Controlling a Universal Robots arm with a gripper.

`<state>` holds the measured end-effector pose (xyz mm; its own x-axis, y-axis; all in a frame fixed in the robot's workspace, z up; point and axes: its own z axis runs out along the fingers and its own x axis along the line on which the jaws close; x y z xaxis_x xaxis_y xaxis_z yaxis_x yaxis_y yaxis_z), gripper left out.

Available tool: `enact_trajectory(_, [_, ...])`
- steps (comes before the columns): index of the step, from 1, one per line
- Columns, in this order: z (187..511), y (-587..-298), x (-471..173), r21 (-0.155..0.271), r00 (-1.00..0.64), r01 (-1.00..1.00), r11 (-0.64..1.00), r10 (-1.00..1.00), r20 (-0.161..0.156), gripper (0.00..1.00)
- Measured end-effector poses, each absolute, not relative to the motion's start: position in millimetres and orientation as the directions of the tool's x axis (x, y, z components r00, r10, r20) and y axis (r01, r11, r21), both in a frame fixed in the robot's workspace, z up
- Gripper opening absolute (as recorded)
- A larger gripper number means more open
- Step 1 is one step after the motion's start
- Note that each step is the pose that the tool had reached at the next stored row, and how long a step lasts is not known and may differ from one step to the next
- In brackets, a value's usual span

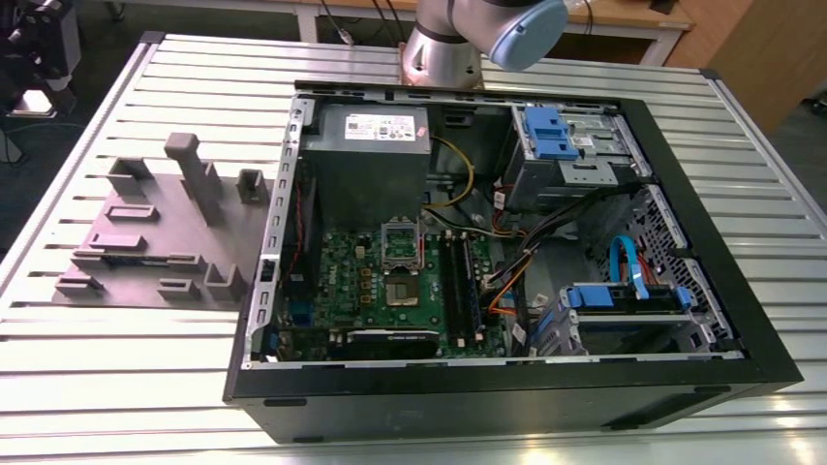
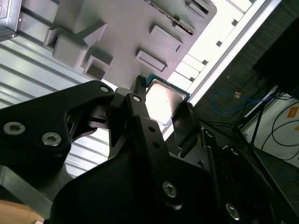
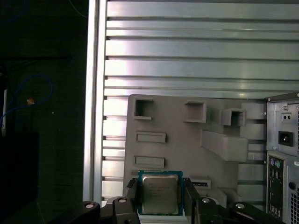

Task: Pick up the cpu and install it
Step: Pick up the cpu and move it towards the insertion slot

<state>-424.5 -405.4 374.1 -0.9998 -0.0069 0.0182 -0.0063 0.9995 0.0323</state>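
The black metal claw is clamped on the cpu, a small flat square chip with a silvery metal top and a blue-green edge. In both wrist views one of the fingers presses against each of two opposite edges of the chip. In the second wrist view the claw shows from behind its linkage, with the cpu pinched at the tips and its metal top catching the light.

Behind the chip lies the flat grey plastic fixture with its raised blocks and shallow rectangular pockets. The cpu hangs higher than this fixture and off to its side, apart from it (how far above cannot be told). The fixture rests on the ribbed silvery aluminium tabletop.

In the exterior view the same fixture sits on the tabletop, just beside the open black tower computer case, on the exterior view's left of it. Inside the case lies the green motherboard, with its square metal-framed socket near the middle. The silver robot arm with a pale blue joint cap rises behind the case.
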Motion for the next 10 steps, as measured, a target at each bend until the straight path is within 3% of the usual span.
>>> enact_trajectory(10, [374.0, -405.4, -421.4, 0.032, -1.000, -0.006, 0.999, -0.007, 0.018, 0.47])
